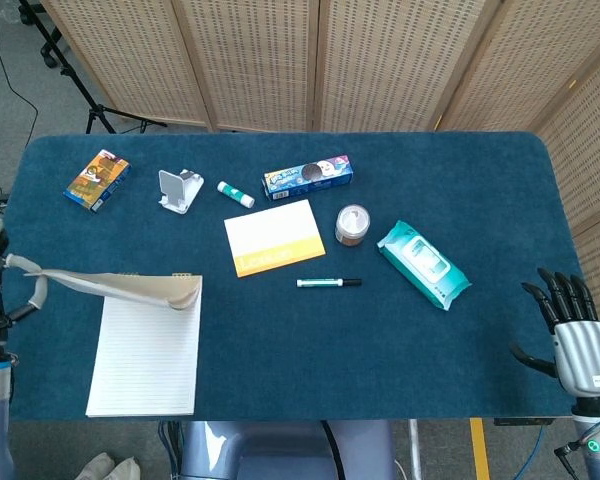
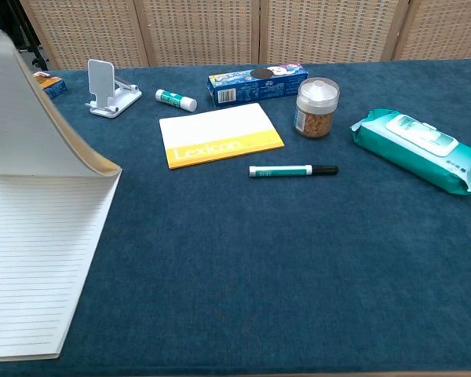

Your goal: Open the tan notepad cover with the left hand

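Observation:
A notepad [image 1: 145, 350] with lined white pages lies at the table's front left. Its tan cover [image 1: 120, 288] is lifted off the page and curves up to the left, hinged at the pad's top edge. My left hand [image 1: 10, 290] at the left table edge holds the cover's free end. In the chest view the raised cover [image 2: 27, 110] arches over the lined page [image 2: 31, 259]; the left hand is out of that frame. My right hand [image 1: 570, 330] is held still above the front right table edge, fingers spread, holding nothing.
On the blue table [image 1: 380, 350] lie a yellow-and-white Lexicon pad [image 1: 272, 237], a green marker [image 1: 328, 283], a small jar [image 1: 352, 225], a wipes pack [image 1: 423, 263], a blue snack box [image 1: 308, 176], a glue stick [image 1: 235, 194], a white phone stand [image 1: 180, 190] and an orange box [image 1: 96, 179].

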Robot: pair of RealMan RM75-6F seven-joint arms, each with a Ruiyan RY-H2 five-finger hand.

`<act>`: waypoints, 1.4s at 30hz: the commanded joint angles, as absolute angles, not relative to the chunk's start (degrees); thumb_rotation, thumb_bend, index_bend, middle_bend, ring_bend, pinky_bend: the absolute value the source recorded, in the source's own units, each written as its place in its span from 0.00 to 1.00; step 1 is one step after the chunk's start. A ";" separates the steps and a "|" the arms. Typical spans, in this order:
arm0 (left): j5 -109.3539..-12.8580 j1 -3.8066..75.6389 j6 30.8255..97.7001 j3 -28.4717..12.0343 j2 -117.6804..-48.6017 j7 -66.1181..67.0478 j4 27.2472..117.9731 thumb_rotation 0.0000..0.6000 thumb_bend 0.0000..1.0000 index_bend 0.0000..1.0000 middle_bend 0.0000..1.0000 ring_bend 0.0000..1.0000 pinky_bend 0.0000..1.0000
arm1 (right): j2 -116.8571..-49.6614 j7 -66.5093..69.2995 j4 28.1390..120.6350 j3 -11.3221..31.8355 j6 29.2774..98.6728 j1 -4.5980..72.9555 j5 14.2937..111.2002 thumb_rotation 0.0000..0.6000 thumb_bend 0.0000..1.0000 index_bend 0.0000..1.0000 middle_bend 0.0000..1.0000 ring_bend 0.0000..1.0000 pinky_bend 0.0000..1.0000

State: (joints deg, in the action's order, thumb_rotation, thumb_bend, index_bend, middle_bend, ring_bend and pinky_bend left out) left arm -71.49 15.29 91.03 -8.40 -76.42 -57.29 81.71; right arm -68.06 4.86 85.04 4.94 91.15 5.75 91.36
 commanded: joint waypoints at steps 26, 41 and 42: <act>-42.05 35.37 59.62 -32.29 -88.65 -31.08 57.18 1.00 0.52 0.79 0.00 0.00 0.00 | -68.75 3.86 84.50 5.61 88.58 6.56 88.83 1.00 0.00 0.17 0.07 0.00 0.00; -49.47 38.86 56.00 -31.64 -93.23 -34.00 44.89 1.00 0.12 0.00 0.00 0.00 0.00 | -69.12 3.65 83.76 6.07 86.40 7.17 86.68 1.00 0.00 0.17 0.07 0.00 0.00; -50.29 38.50 56.78 -31.68 -93.08 -35.13 45.02 1.00 0.09 0.00 0.00 0.00 0.00 | -69.12 3.69 83.76 6.06 86.42 7.15 86.69 1.00 0.00 0.17 0.07 0.00 0.00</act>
State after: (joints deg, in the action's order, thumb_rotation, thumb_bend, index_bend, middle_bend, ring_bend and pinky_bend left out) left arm -47.17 39.23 53.04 -31.42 -92.65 -31.28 45.43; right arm -69.12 3.69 83.76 6.06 86.42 7.16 86.70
